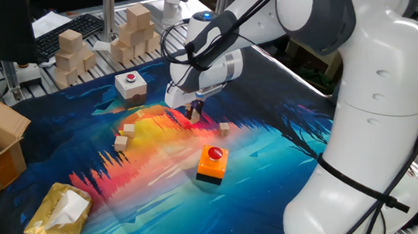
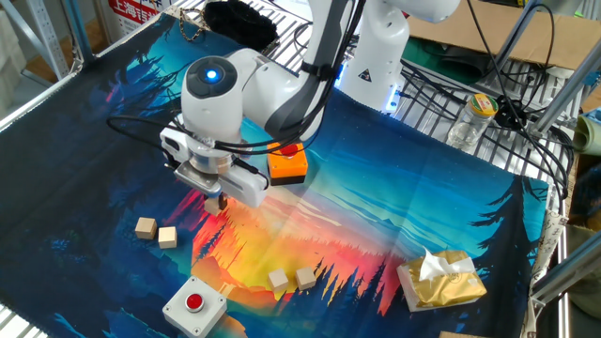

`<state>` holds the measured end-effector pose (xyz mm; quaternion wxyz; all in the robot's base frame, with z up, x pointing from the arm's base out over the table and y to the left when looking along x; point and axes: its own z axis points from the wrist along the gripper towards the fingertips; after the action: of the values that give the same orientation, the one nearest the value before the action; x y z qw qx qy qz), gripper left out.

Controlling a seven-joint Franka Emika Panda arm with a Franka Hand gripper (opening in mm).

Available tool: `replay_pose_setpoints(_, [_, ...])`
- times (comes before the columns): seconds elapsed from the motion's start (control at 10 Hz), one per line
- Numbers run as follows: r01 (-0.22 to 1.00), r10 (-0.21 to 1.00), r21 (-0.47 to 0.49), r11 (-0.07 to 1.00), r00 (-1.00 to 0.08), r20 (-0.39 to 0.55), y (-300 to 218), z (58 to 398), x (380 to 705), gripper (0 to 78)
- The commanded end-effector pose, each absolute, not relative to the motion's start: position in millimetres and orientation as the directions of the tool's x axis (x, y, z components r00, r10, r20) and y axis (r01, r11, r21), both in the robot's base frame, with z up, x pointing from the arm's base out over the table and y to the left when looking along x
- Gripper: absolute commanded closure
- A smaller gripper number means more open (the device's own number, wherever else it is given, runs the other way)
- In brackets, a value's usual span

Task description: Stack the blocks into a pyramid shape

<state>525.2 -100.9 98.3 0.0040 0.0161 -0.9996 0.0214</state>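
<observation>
the other fixed view: claw (image 2: pixel 222 201) grips a small block, orange button box (image 2: pixel 288 164) just behind.

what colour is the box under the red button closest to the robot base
Orange, with a dark base; the button box shows best in the fixed view with the cardboard box at the left.

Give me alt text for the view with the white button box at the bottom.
A white robot arm's gripper hangs over a colourful mat, with two pairs of tiny wooden cubes, an orange button box and a white one nearby.
</observation>
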Motion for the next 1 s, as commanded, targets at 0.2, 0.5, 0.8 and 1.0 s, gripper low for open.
replay_pose_setpoints(0.2, [0.004,0.004,-0.039,0.999,-1.0,0.011,-90,101,528,76.4])
replay_pose_setpoints(0.5, [0.053,0.054,-0.04,0.998,-0.998,0.011,-79,105,527,76.4])
replay_pose_setpoints(0.8, [0.073,0.074,-0.043,0.996,-0.997,0.022,-78,108,527,76.4])
replay_pose_setpoints(1.0, [0.075,0.077,-0.045,0.996,-0.997,0.03,-76,112,528,76.4])
